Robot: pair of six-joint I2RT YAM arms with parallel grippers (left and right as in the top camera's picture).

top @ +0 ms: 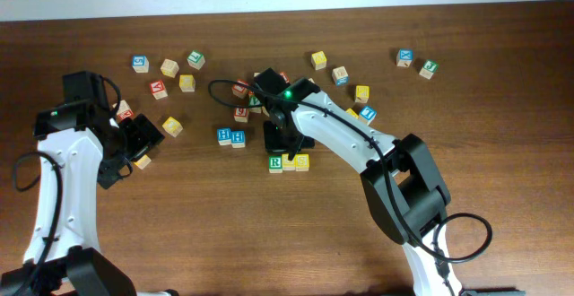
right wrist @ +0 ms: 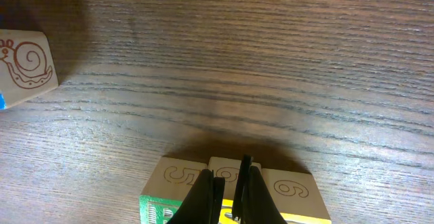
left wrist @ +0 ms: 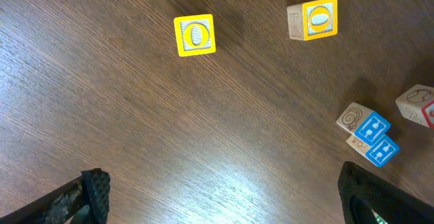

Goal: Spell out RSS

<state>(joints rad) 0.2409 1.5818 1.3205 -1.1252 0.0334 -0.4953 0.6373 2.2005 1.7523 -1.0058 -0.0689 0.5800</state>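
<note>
Overhead: the right hand (top: 290,155) hangs over the green R cube (top: 275,164) and two yellow cubes (top: 302,161), which touch in a row mid-tabletop (top: 502,117). Left wrist: the left hand (left wrist: 224,183) gapes wide, empty. Right wrist: the fingers (right wrist: 254,193) are pinched nearly together above the middle cube (right wrist: 227,164).

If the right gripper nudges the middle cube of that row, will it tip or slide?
Likely slides, not rolls: the middle cube is flat-faced wood on a smooth table. It looks flush against the green R cube and the end cube, so a sideways push probably drags them along.
</note>
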